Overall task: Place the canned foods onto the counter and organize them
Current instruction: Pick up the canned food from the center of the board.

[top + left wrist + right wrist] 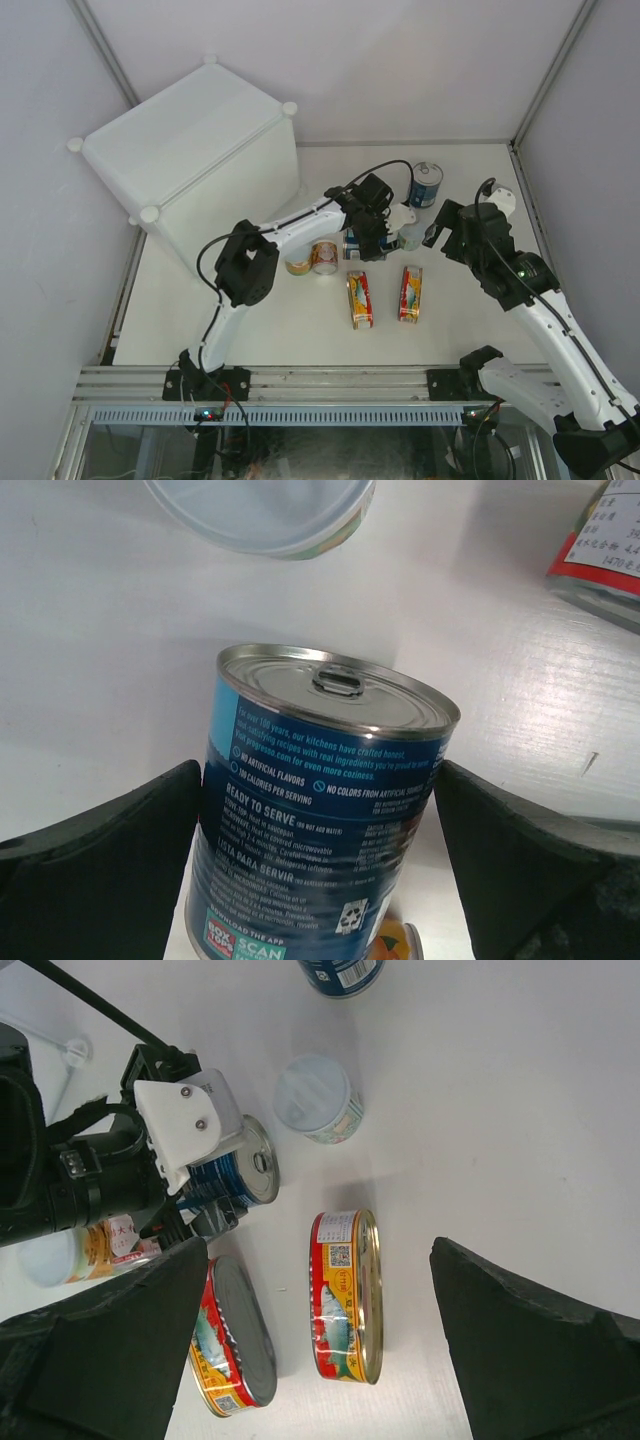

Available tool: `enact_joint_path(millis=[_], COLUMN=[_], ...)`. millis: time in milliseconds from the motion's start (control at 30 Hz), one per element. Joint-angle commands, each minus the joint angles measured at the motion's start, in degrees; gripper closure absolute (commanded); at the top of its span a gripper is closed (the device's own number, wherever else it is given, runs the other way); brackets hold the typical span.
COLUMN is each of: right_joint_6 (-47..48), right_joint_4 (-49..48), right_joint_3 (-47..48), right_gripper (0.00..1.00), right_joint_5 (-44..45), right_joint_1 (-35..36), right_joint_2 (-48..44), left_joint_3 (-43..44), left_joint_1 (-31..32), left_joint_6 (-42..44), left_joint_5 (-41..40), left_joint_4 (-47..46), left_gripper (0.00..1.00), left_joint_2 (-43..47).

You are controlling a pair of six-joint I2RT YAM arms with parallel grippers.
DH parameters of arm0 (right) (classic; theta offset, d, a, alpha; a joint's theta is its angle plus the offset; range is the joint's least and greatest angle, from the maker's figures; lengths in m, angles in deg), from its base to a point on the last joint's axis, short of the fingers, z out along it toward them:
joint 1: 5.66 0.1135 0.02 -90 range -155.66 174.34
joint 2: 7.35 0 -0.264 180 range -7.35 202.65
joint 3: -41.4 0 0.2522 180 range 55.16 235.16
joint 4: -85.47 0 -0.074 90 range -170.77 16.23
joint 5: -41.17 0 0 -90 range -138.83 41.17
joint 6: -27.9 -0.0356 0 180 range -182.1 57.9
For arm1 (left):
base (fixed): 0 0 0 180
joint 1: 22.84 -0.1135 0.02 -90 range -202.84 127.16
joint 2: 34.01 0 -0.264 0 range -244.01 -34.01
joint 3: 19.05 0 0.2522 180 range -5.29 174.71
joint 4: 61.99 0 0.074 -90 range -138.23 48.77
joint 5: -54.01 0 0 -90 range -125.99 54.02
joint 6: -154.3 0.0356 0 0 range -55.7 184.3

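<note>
table (250, 325): white, flat, bearing the counter (185, 150) and every can.
counter: large white translucent box with round knobs at its corners, standing far left on the table, well apart from the cans, all of which sit on the tabletop to its right.
right arm (548, 315): bends in from the near right corner, wrist over the right half of the table.
left arm (290, 222): stretches from the near edge to mid-table, wrist among the cans.
left gripper (318, 770): set around the near tall can (315, 830), one dark finger (110, 870) against each side of its label, wide open, not clamped on it.
right gripper (315, 1260): jaws wide apart, nothing between them, hovering above the right tin (345, 1295).
near tall can: blue label, silver pull-tab top, lying on its side on the table at its middle.
far tall can (427, 185): same blue label, upright, alone toward the far edge, apart from both grippers.
white-lidded can (315, 1100): short, round, upright, near the near tall can on its right.
left small can (297, 263): short, round, upright, left of the near tall can.
right small can (324, 257): same size, lying on its side just beside the left small can, between it and the near tall can.
left tin (359, 299): flat, oval, red and yellow, lying nearer the arm bases than the round cans.
right tin: same kind, parallel to the left tin, a gap between them.
</note>
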Motion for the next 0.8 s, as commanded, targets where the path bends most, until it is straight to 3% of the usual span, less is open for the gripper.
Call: enact_joint_path(millis=[0, 767], right_joint_6=[0.2, 0.7], right_joint_4=[-2.0, -2.0], right_joint_3=[-0.2, -0.6], right_gripper=[0.08, 0.08], right_joint_5=[-0.1, -1.1], right_joint_1=[-0.2, -0.3], right_joint_2=[-1.1, -1.9], left_joint_3=[1.1, -1.2], left_joint_1=[1.2, 3.1], left_joint_6=[-2.7, -7.5], left_joint_5=[1.8, -1.7], left_joint_4=[3.5, 1.3], left_gripper=[0.0, 0.01], left_joint_2=[-2.4, -4.4])
